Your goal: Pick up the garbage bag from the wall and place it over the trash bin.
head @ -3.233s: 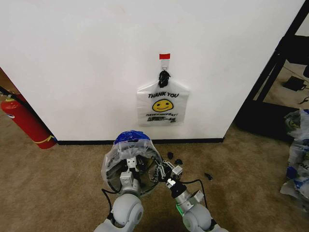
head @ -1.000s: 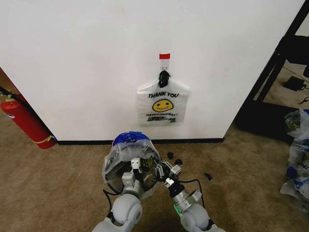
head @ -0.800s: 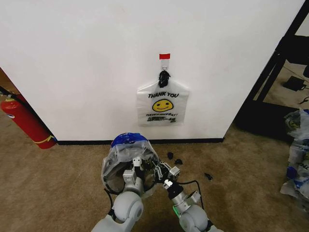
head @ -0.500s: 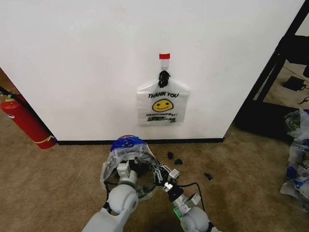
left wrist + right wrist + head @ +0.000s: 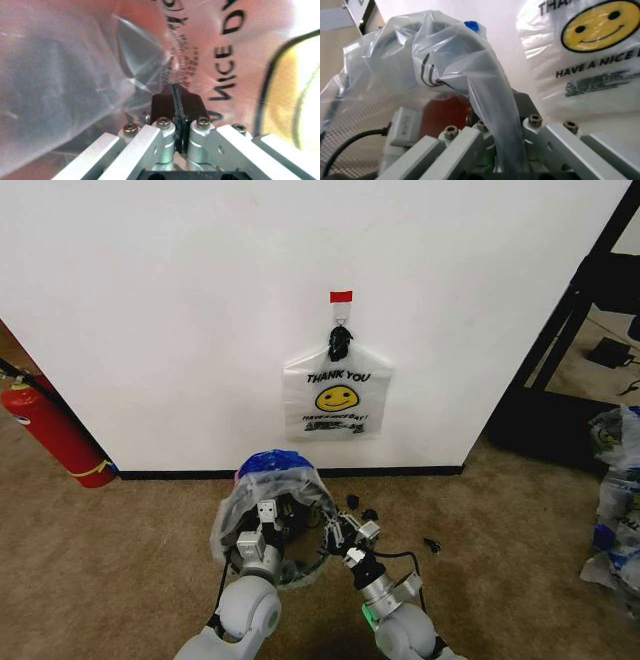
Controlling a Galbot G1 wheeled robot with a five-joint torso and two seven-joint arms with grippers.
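Both tools clenched on the garbage bag [image 5: 268, 480] draped over the trash bin [image 5: 300, 565]: left tool [image 5: 176, 98], right tool [image 5: 495, 120]; pull the film evenly down around the rim.

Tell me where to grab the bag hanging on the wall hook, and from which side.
Grip the black knotted handles just under the hook, coming straight at the wall from the front, then lift. The hanging bag lies flat against the wall, so its body offers little to pinch; the knot probably stands proud.
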